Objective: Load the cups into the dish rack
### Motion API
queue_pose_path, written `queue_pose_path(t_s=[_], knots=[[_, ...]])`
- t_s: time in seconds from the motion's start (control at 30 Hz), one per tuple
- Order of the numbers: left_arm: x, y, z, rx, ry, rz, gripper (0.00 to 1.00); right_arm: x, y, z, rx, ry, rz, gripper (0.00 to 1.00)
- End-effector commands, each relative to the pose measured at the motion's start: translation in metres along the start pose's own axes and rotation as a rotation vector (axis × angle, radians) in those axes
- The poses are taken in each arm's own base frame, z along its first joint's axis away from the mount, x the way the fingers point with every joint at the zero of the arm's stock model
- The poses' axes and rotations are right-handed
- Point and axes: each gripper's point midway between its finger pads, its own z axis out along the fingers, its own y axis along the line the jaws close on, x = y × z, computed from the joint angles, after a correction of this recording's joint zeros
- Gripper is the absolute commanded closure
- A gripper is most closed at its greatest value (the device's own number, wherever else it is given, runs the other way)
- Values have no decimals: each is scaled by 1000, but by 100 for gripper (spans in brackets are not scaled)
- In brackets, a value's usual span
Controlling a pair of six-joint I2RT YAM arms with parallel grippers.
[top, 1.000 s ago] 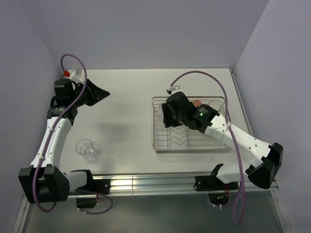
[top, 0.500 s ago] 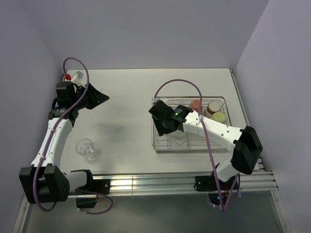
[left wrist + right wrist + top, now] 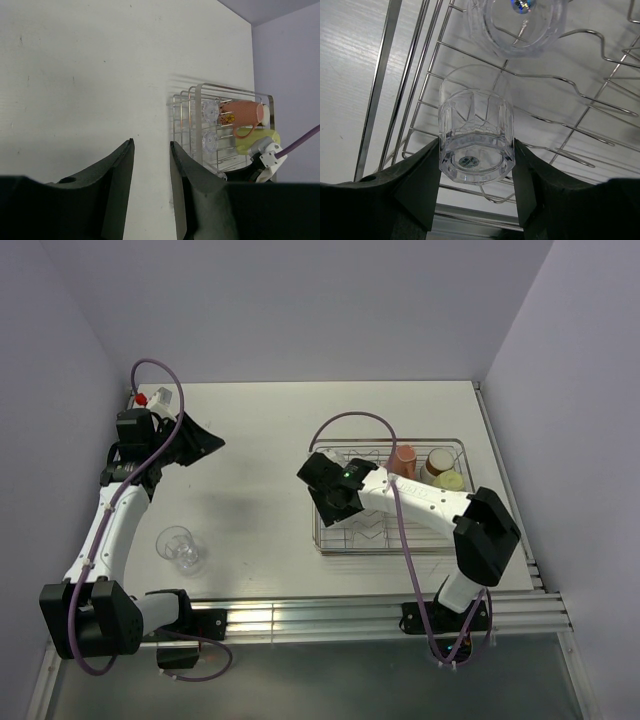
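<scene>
While our right claw [image 3: 476, 152] clamps a clear tumbler [image 3: 475, 125], base toward the wrist, over the left end of the dish rack [image 3: 360, 550], we see a second tumbler [image 3: 517, 20] lying in the rack just beyond it. Our left claw [image 3: 150, 160] hangs half open and empty above the table [image 3: 260, 440] near its far left corner. One more glass [image 3: 180, 545] stands near the front left edge.

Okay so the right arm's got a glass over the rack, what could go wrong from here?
The clear tumbler in the right end effector hangs close to another tumbler already in the dish rack; lowering it could knock the two together. The rack floor is widely spaced wire, so the glass might tip or settle crooked on release. Smooth glass between two fingers may also slip.
</scene>
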Motion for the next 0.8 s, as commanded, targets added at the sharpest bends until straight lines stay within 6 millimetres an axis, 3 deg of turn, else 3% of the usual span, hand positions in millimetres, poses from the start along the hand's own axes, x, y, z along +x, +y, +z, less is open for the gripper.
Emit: queue_pose_path(t_s=[0.0, 0.4, 0.5, 0.63, 0.77], knots=[[0, 1, 1, 5, -8, 29, 60, -13, 7, 0, -17, -35, -7, 89], [2, 3, 3, 4, 2, 26, 60, -11, 12, 15, -6, -2, -26, 81], [2, 3, 3, 3, 6, 23, 60, -11, 11, 16, 1, 0, -23, 75], [3, 4, 4, 2, 9, 23, 60, -13, 9, 18, 21, -1, -17, 49], [3, 5, 4, 0, 9, 24, 60, -15, 8, 16, 23, -5, -13, 33]])
